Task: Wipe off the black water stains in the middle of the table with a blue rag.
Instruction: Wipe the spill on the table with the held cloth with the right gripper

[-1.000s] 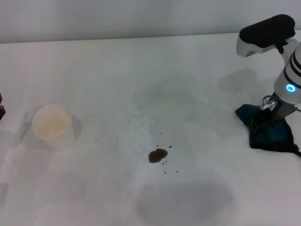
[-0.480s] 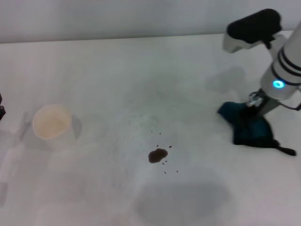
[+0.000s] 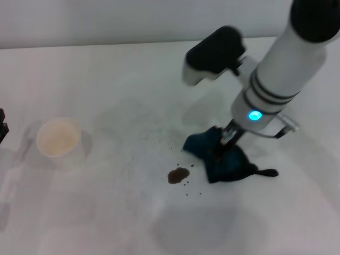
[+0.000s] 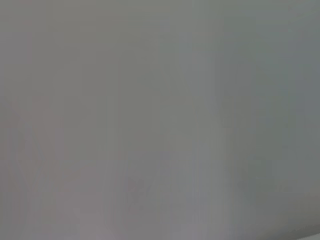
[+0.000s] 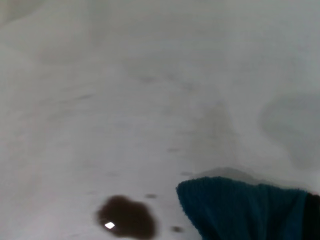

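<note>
Rag: blue rag [image 3: 222, 159] was a dark teal cloth, bunched in thick folds with a black edge trailing out toward the table's right edge; it lay on the table [image 3: 117, 85] near the middle, just right of the stains. In the right wrist view [image 5: 240, 210] its near edge sat just beside the blot, apart from it by a thin strip of white.

Stains: black water stains [image 3: 178, 175] were one small brown-black oval blot with tiny specks scattered around, near the table's middle, toward the front edge. Wet glint on the blot in the right wrist view [image 5: 126, 222].

Right gripper: right gripper [image 3: 227, 139] was down on the rag's top; its fingers were buried in the folds, and they pinched the cloth.

Left gripper: only a dark sliver [image 3: 3, 126] showed at the table's left edge; fingers could not be told.

Cup: white paper cup [image 3: 58, 142] stood upright near the left edge, well apart from stains and rag.

Open room: bare white tabletop between cup and stains, along the back edge, and at the front edge below the blot.
</note>
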Robot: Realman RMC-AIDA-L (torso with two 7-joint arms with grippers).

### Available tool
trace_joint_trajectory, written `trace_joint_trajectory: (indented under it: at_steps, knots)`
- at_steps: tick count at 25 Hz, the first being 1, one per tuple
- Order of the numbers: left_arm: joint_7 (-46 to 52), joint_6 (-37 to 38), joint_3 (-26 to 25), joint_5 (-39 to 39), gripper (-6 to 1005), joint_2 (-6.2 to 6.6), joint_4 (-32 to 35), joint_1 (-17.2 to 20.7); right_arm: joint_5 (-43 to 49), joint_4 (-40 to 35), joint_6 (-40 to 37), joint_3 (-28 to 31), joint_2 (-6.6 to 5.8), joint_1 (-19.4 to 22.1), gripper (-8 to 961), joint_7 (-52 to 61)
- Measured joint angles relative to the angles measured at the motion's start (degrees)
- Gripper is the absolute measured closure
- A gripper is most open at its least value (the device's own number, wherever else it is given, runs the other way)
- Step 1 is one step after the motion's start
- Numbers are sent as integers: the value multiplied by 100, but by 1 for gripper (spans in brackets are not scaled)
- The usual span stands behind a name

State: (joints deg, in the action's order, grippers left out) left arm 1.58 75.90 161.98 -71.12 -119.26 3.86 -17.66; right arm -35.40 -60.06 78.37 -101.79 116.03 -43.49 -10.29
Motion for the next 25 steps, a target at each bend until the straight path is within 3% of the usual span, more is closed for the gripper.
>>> trace_joint_trajectory:
  at_steps: [7,20,25]
  knots:
    - [15,-107,24,14,123,-11,42,-9,-830,-15,-443,-1130,14,-138,825,32]
    - [7,-245,62,61,122,-11,120,-29,-1650,-154,-1024,-2285,9,-413,835,237]
    - [7,-250,70,64,123,-9,180,9,-1689,-98,-1122,-2460,18,-576,843,323]
